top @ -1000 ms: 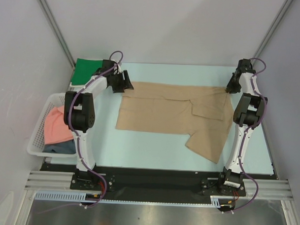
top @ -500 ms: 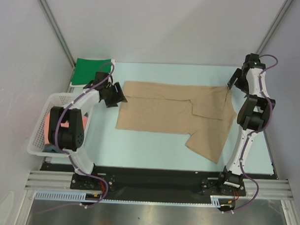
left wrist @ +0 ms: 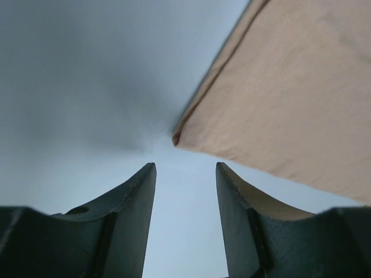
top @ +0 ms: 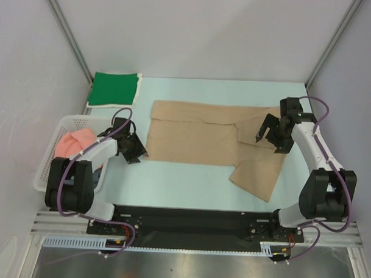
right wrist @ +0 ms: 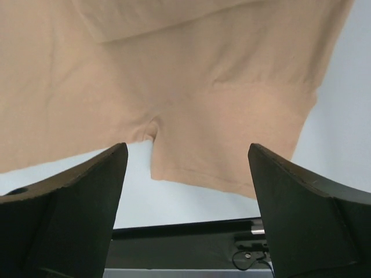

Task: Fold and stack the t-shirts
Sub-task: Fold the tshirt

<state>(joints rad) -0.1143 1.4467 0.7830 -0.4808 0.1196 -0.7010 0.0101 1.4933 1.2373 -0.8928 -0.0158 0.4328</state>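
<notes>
A tan t-shirt (top: 201, 134) lies partly folded across the middle of the table, one sleeve (top: 257, 178) pointing toward the near edge. My left gripper (top: 139, 154) sits low on the table just left of the shirt's near-left corner (left wrist: 178, 138). Its fingers (left wrist: 136, 197) stand apart over bare table. My right gripper (top: 268, 140) hovers over the shirt's right part, wide open and empty; the sleeve (right wrist: 232, 139) shows below it. A folded green t-shirt (top: 116, 88) rests at the back left. A salmon pink t-shirt (top: 74, 141) lies in the basket.
A white lattice basket (top: 47, 168) stands at the left edge, beside the left arm. Grey walls close in the table on the left, back and right. A black rail (top: 189, 218) runs along the near edge.
The right gripper let go of the shirt's far-right corner, opened and came nearer over the shirt. The left arm drew back from the far-left corner to the near-left corner, jaws narrowing.
</notes>
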